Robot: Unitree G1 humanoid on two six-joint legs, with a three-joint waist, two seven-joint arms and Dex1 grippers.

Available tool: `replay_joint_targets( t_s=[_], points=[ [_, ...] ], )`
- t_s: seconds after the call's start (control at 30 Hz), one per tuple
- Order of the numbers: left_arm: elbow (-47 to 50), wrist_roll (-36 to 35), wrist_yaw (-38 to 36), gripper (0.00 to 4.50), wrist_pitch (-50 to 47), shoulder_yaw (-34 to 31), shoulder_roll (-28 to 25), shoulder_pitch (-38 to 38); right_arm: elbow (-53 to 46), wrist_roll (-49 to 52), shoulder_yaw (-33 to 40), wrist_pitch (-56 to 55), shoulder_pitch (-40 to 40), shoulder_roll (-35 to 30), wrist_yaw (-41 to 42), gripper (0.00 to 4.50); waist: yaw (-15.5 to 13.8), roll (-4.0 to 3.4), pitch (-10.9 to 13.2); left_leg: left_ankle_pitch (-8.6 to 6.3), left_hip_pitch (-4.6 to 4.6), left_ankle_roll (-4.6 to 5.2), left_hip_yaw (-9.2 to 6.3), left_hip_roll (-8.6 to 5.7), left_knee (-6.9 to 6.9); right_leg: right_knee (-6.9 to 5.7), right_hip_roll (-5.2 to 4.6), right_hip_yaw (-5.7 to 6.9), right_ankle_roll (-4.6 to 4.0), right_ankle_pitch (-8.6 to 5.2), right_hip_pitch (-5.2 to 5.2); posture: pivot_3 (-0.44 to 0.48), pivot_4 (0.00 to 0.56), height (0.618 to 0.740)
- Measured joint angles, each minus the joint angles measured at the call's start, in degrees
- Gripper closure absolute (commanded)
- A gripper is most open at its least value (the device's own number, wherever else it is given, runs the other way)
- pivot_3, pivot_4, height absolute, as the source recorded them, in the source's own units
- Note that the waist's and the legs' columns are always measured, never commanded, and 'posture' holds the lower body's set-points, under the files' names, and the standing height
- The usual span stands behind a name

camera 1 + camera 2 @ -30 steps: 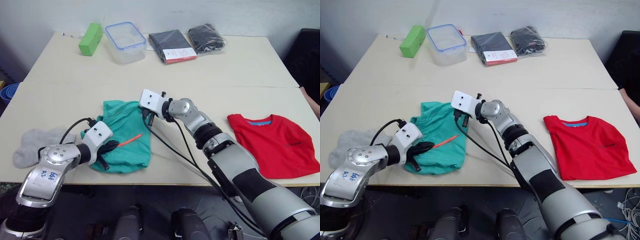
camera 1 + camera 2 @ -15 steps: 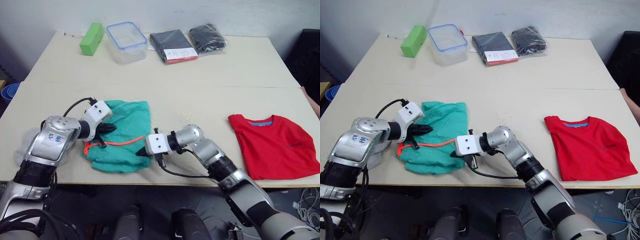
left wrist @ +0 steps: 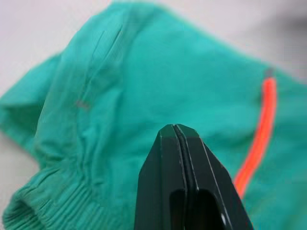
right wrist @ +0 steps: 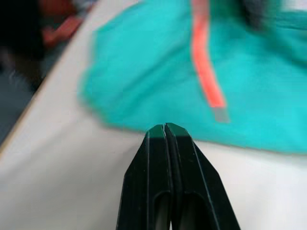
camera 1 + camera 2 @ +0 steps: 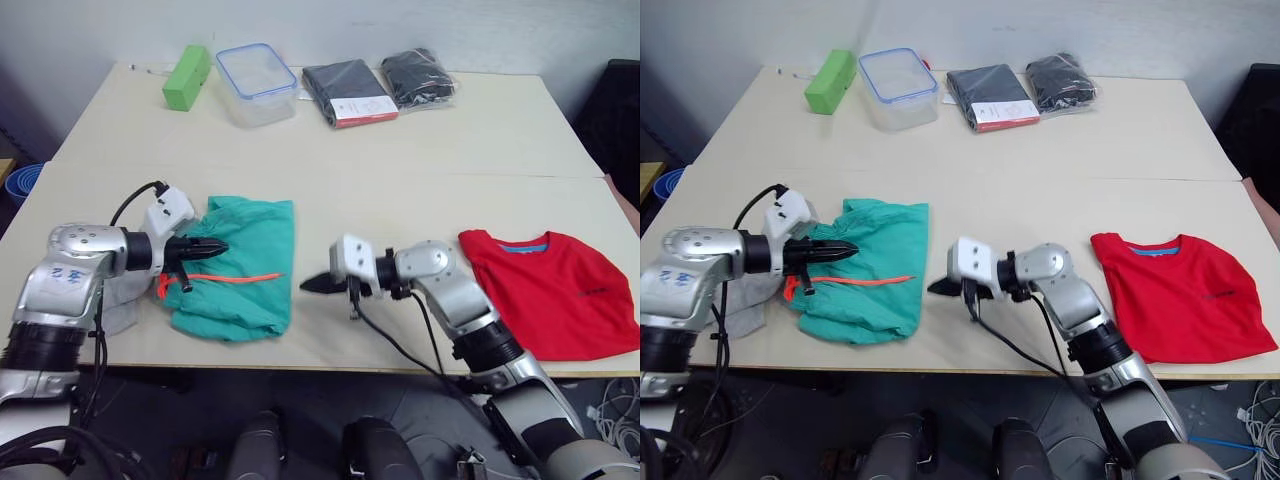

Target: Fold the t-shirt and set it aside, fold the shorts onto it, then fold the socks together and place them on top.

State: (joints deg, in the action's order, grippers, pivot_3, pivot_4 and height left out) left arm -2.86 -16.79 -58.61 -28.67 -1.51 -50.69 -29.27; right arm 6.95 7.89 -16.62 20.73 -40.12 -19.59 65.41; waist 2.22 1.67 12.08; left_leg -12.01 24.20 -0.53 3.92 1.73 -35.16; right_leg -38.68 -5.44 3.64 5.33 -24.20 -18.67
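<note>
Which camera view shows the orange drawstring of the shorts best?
The right eye view: the whole orange drawstring lies across the shorts. The left eye view shows the same. Both wrist views show part of it beyond a shut gripper.

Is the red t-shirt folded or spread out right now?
Folded. The t-shirt lies as a compact rectangle near the table's right edge, collar up, with no sleeves sticking out.

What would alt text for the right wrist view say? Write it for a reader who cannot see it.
The right gripper, its black fingers shut and empty, points at the teal-green shorts on the pale table. The orange drawstring lies across the cloth.
</note>
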Motion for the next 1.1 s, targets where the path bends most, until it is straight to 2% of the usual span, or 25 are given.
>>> replay_joint_targets(
  t_s=[0.2,0.37,0.47,0.67,0.87,0.93,1.0,1.1],
  points=[
    [4.7,-1.0,1.7,4.50,-0.7,-2.3,0.2,3.9,3.2,6.1,2.2,26.2,-4.3,1.1,-3.3,1.75,-0.5,0.00,0.0,-0.03,0.02,0.07,0.01,-0.02,0.00,0.05,-0.01,-0.01,-0.01,0.00,0.01,0.000,0.150,0.740],
    [7.4,-1.4,2.8,4.50,-1.2,-3.2,0.5,4.7,10.6,9.6,4.9,35.7,-9.1,7.8,-8.0,0.04,-0.1,-0.01,0.0,-0.03,0.02,0.07,0.04,-0.01,0.08,-0.01,0.00,-0.02,-0.01,0.00,-0.06,0.000,0.150,0.740],
    [8.8,-2.1,2.8,4.50,-1.9,-4.1,0.4,5.4,16.2,10.3,6.4,36.9,-12.6,11.9,-11.4,0.04,0.2,0.00,0.0,-0.02,0.01,0.06,0.04,-0.01,0.08,-0.08,0.00,-0.01,-0.01,0.00,-0.07,0.000,0.150,0.740],
    [11.4,-5.5,1.9,2.72,-4.0,-7.1,0.0,7.7,27.3,10.9,10.9,36.2,-17.9,19.6,-17.5,0.00,1.4,0.01,0.0,0.01,-0.09,-0.01,0.06,0.03,0.11,-0.20,0.02,-0.05,-0.02,0.01,-0.07,0.000,0.150,0.740],
    [13.8,-8.9,0.2,0.77,-5.8,-12.9,-3.9,11.1,34.3,11.9,14.7,33.6,-20.4,24.3,-21.2,0.00,2.8,0.00,0.0,0.04,-0.20,-0.08,0.06,0.07,0.25,-0.29,0.04,-0.09,-0.03,0.00,-0.09,0.000,0.150,0.740],
    [14.0,-9.5,0.2,0.08,-6.2,-14.6,-4.9,12.1,34.9,11.9,15.0,33.0,-20.4,24.6,-21.5,0.40,2.8,-0.02,-0.1,0.04,-0.27,-0.09,0.08,0.06,0.32,-0.29,0.04,-0.12,-0.03,0.00,-0.08,0.000,0.150,0.740],
    [14.4,-10.0,-0.3,0.00,-6.4,-15.8,-6.0,13.5,35.7,11.9,16.0,32.9,-20.4,24.9,-22.7,0.96,2.8,-0.01,-0.1,0.03,-0.28,-0.10,0.08,0.06,0.39,-0.26,0.03,-0.14,-0.03,0.00,-0.08,0.000,0.150,0.740],
    [16.0,-10.6,-1.2,0.00,-6.9,-18.0,-7.4,16.1,36.5,12.0,17.0,32.8,-20.2,24.9,-23.8,2.04,2.7,0.00,-0.1,0.01,-0.25,-0.12,0.09,0.03,0.56,-0.21,0.01,-0.16,-0.03,0.00,-0.16,0.000,0.150,0.740]
  ],
)
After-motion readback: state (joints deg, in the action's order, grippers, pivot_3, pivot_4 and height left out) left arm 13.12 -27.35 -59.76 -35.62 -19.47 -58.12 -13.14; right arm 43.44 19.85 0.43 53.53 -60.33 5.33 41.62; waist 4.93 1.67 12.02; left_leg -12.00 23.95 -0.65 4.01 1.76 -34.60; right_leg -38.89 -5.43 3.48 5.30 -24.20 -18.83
